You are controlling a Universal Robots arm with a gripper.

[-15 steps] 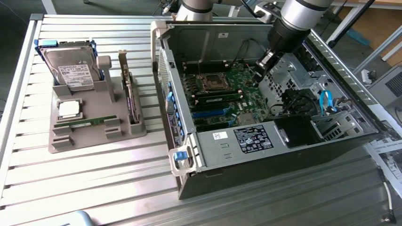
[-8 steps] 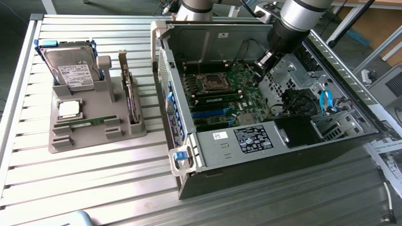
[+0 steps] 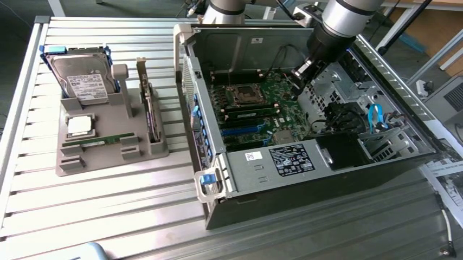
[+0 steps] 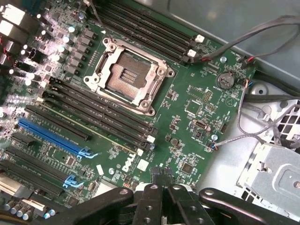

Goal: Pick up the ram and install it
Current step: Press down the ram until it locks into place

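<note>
A ram stick point(image 3: 97, 141), green and narrow, stands on its long edge in the grey holder point(image 3: 108, 154) on the exterior view's left. Another thin green stick point(image 3: 250, 114) stands edge-up in one of the black memory slots below the empty processor socket point(image 4: 127, 75); in the wrist view it point(image 4: 89, 125) is a thin pale line along the slot. My gripper point(image 3: 298, 76) hangs inside the open computer case over the motherboard point(image 4: 197, 101), off to one side of the slots. Its black fingertips point(image 4: 161, 177) are pressed together with nothing between them.
The grey holder also carries a hard drive point(image 3: 83, 78), a square silver processor point(image 3: 79, 125) and an upright card with a metal bracket point(image 3: 148, 105). The case walls point(image 3: 217, 43) ring the motherboard. Loose cables point(image 4: 262, 30) and a metal drive cage point(image 4: 272, 173) lie near the gripper.
</note>
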